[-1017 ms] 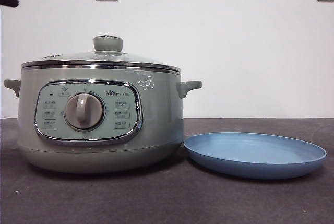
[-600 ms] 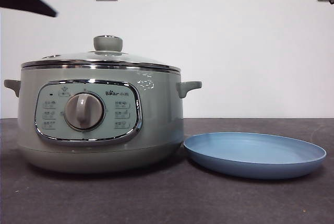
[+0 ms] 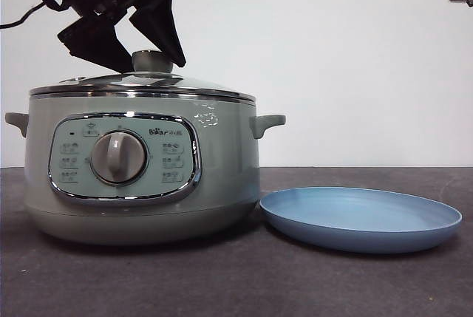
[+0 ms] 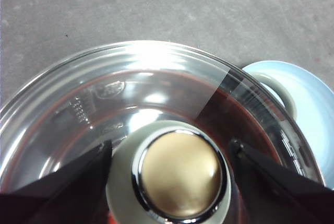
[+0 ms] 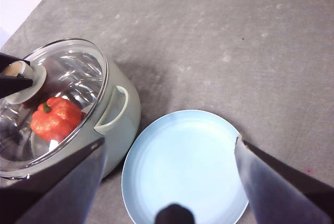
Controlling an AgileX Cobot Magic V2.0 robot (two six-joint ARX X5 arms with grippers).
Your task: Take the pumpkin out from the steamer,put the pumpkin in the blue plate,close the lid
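A round sage-green electric steamer [image 3: 140, 165] stands closed beside an empty, shallow light-blue plate [image 3: 361, 217]. Its chrome-rimmed glass lid [image 3: 140, 84] covers the small orange-red pumpkin [image 5: 55, 118] inside. The left gripper [image 3: 144, 57], off to the left a second ago, has dropped over the lid's knob, jaws spread and unclosed; lifting likely comes next. The right gripper [image 5: 169, 145] hangs released above the plate.
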